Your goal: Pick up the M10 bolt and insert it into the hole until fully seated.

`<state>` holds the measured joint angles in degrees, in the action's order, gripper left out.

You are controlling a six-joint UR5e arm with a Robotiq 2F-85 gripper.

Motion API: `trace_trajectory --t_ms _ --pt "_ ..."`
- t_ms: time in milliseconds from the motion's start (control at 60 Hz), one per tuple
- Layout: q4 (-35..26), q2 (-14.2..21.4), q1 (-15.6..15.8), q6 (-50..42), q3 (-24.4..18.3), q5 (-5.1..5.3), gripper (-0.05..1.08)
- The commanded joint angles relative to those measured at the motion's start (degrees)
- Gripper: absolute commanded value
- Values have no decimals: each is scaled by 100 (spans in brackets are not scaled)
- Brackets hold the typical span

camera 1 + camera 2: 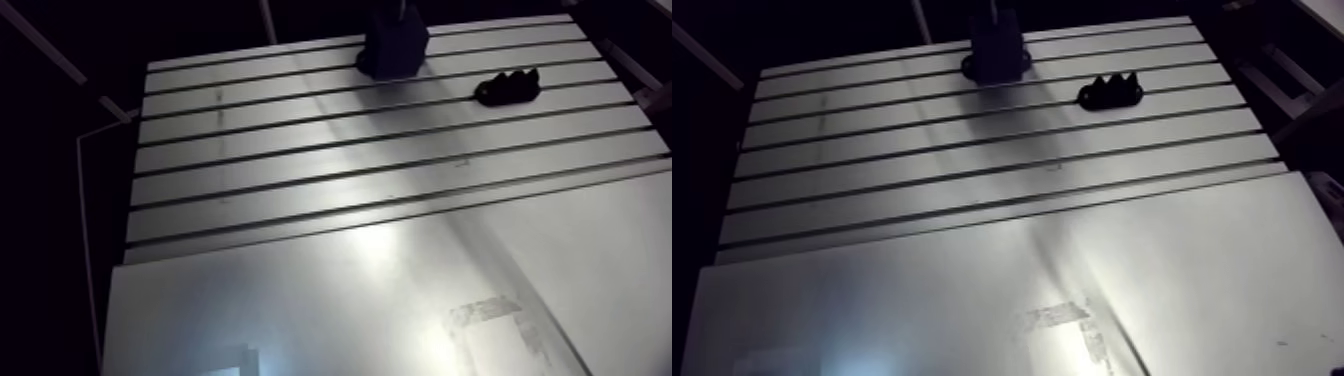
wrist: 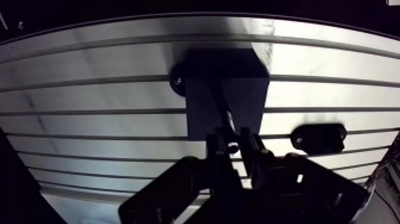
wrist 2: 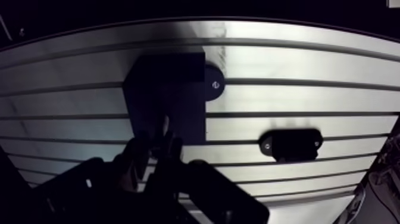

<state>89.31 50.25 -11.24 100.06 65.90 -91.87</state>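
Where block (image 1: 392,55) hugs far edge, table (image 1: 330,280) spreads bare nearside; holder (image 1: 508,88) beside.

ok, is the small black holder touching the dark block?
No, the small black holder sits apart from the dark block, with bare slotted table showing between them in the wrist view.
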Motion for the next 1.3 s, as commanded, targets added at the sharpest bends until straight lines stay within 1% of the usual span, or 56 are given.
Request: trace_trajectory --t_ms 17,817,917,983,1000,1017,1033,1050,1067,1083,1100,1117,1133,1167,1200,1250,1267,1300 --pt "2 5 -10 0 23 -10 108" --pt "29 -21 -28 -26 135 16 108" --pt "142 -13 -35 -26 210 16 107" --pt "265 5 -37 -10 266 -9 105" --pt "311 13 -37 -1 284 -3 101" --pt "333 22 -37 8 302 -9 89" --pt "333 22 -37 8 302 -9 89" --pt "336 30 -37 -6 312 -18 56" --pt "336 30 -37 -6 312 -18 56" --pt "344 47 -37 7 336 -12 7" --pt "360 79 -37 1 369 4 4" --pt "360 79 -37 1 369 4 4" --pt "385 121 -44 8 404 7 1" --pt "385 121 -44 8 404 7 1" --pt "540 225 -54 49 419 15 0" --pt "636 278 -69 67 412 8 0" --pt "688 323 -79 85 381 37 0" --pt "681 374 -88 110 324 42 0"
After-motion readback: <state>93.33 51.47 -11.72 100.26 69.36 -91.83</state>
